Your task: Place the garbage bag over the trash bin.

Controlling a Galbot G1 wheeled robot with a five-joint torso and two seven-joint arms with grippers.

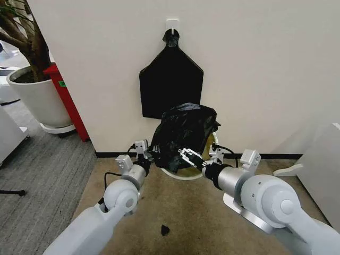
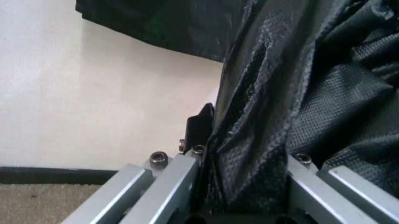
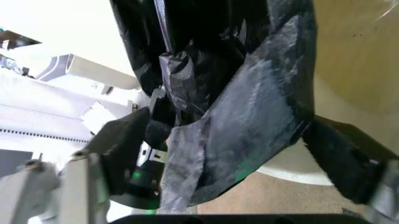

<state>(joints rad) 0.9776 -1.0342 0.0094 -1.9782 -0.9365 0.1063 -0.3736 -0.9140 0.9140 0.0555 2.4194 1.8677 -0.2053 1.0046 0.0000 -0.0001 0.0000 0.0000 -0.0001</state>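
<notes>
While both arms are reaching forward toward the far wall, the one garbage bag (image 1: 183, 133) is hanging bunched and crumpled over the one trash bin (image 1: 183, 173), which is sitting on the floor (image 1: 186, 212) against the wall (image 1: 255, 69); only a pale curve of the bin's rim and a bit of its yellowish inside on the right are showing from under the black plastic. The left gripper (image 1: 147, 155) is sitting at the bag's left edge, and in the left wrist view a fold of the garbage bag (image 2: 262, 140) is passing down between its two metal fingers (image 2: 181, 182), so its jaws are clenching on the plastic. The right gripper (image 1: 187, 155) is sitting at the near right of the bag, just above the rim; in the right wrist view a sheet of the garbage bag (image 3: 237, 130) is lying between its two dark fingers (image 3: 124, 144), which are standing wide apart, so those jaws are released around the bag rather than pinching it, with the trash bin (image 3: 355, 56) showing behind. Three black things are showing in all: the bag on the bin, one small scrap on the floor, and one flat black bundle (image 1: 171, 85) hanging from a white hook (image 1: 172, 24) on the wall just above the bin. One white plant pot (image 1: 34, 95) is standing far left beside one red panel (image 1: 69, 98).
</notes>
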